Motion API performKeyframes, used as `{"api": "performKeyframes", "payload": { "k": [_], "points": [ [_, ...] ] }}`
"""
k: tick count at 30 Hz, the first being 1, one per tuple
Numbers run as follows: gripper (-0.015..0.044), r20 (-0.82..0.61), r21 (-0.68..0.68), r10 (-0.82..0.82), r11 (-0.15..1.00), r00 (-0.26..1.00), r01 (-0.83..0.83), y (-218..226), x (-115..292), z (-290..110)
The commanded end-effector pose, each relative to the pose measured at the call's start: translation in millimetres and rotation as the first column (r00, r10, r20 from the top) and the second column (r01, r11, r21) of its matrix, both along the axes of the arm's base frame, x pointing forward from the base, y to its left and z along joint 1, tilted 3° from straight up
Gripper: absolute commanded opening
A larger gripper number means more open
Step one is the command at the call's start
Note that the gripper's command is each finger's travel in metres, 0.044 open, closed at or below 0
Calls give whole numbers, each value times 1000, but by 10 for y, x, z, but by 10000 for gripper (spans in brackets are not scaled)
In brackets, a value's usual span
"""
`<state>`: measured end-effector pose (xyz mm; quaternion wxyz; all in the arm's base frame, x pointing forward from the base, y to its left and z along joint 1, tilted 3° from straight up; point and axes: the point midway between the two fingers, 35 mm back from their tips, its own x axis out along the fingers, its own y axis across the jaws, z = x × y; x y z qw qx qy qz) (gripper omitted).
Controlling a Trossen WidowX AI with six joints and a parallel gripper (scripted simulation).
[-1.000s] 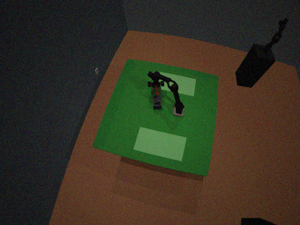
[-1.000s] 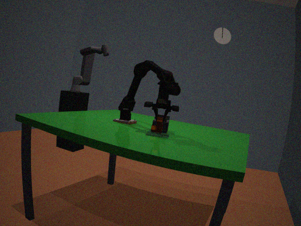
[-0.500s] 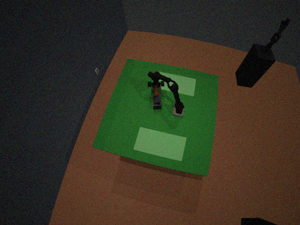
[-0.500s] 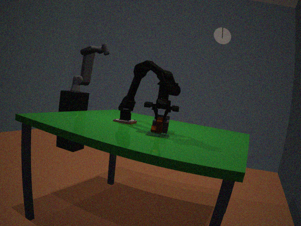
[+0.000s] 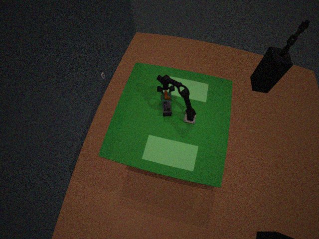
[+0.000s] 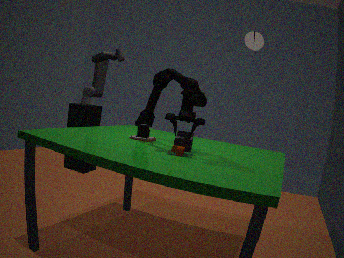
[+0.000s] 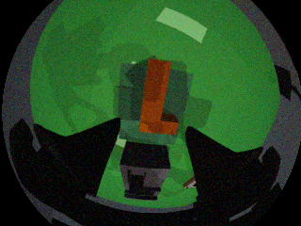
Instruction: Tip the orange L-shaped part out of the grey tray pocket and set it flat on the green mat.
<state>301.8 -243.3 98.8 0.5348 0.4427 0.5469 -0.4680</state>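
The orange L-shaped part (image 5: 166,94) (image 6: 178,150) (image 7: 157,96) lies flat on the small darker green mat (image 7: 132,90) (image 6: 189,155), just beyond the grey tray (image 5: 166,110) (image 6: 184,142) (image 7: 145,175). In the wrist view its short foot points right, at the end near the tray. My gripper (image 5: 166,88) (image 6: 183,134) (image 7: 154,127) is open and hangs a little above the part, its fingers spread to either side and apart from it. Nothing is between the fingers. The tray's pocket looks dark and empty.
The arm's base plate (image 5: 190,118) (image 6: 142,137) stands right of the tray. Two pale green rectangles (image 5: 170,152) (image 5: 195,89) are marked on the green table top. A black pedestal (image 5: 270,69) (image 6: 84,115) with a second grey arm stands off the table.
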Motion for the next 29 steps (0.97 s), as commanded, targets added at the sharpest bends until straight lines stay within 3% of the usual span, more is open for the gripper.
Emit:
{"api": "performKeyframes", "payload": {
  "k": [1,7,29],
  "points": [
    [400,10,-12,2,1000,1000,-2,-22,42,291],
    [400,8,-13,5,1000,1000,-4,15,18,763],
    [400,26,-21,7,1000,1000,-7,4,38,744]
  ]
}}
